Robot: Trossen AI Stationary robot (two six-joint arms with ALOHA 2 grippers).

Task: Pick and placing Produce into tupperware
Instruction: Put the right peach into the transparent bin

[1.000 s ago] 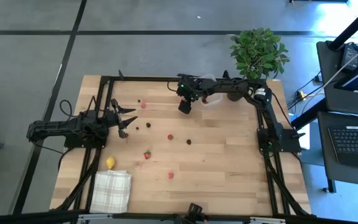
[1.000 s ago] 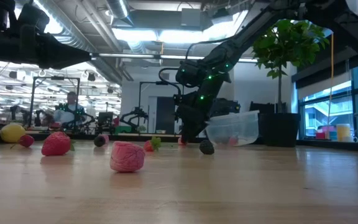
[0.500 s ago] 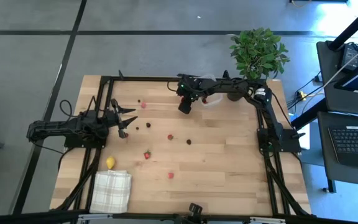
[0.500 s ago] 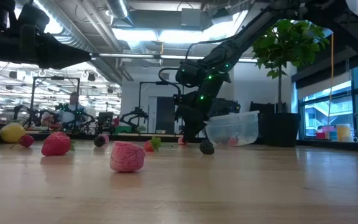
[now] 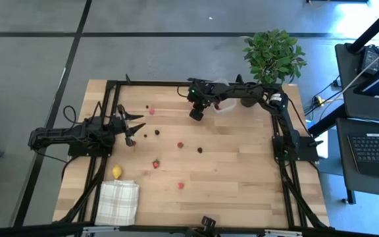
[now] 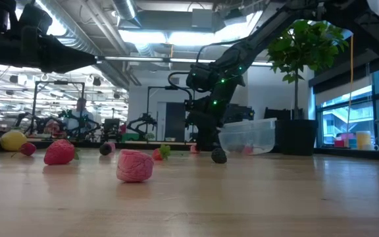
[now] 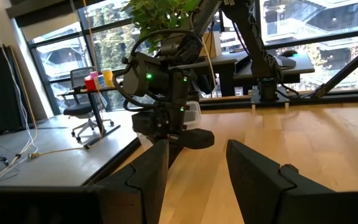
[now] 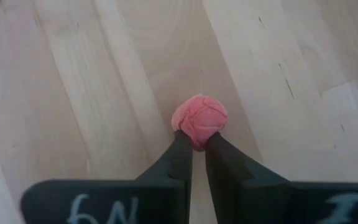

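Observation:
My right gripper points down at the far side of the table, shut on a small pink berry piece, just left of the clear tupperware. A few red pieces lie inside the tupperware. My left gripper waits open at the table's left. More produce rests loose on the wood: a pink piece, dark berries, a red strawberry and a yellow lemon. My right gripper pinches the pink berry piece by its near lower side between its two fingertips. The fingers come from above, pointing down. The piece sits low at the wooden top; whether it rests on the wood, I cannot tell.
A potted green plant stands at the far right corner behind the tupperware. A white checked cloth lies at the near left. Black frame rails run along the table's edges. People sit in the room beyond the table.
My right gripper's fingers have shut on the pink berry piece beside the tupperware; the arm has otherwise stayed in place.

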